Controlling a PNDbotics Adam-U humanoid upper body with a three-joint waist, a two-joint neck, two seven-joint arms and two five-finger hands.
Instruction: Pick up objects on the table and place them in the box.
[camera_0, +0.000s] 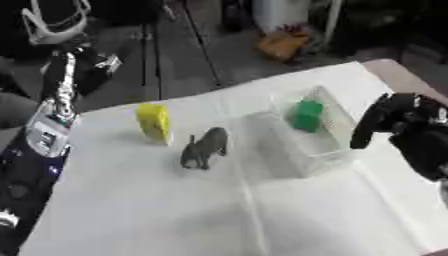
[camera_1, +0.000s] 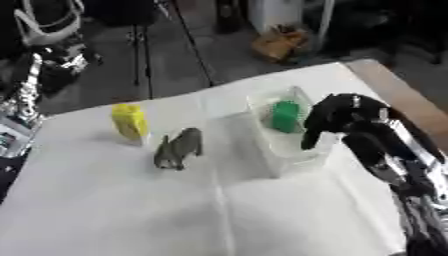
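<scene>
A white plastic box stands on the white table at centre right, and a green object lies inside it. A grey toy animal stands on the cloth just left of the box. A yellow block stands upright further left. My right hand hangs just right of the box, its fingers curled downward at the box's right rim, holding nothing that I can see. My left hand shows at the left edge of both views.
The table is covered by a white cloth; its brown edge shows at the far right. Dark equipment and cables line the left edge. A tripod and an orange bag stand on the floor behind.
</scene>
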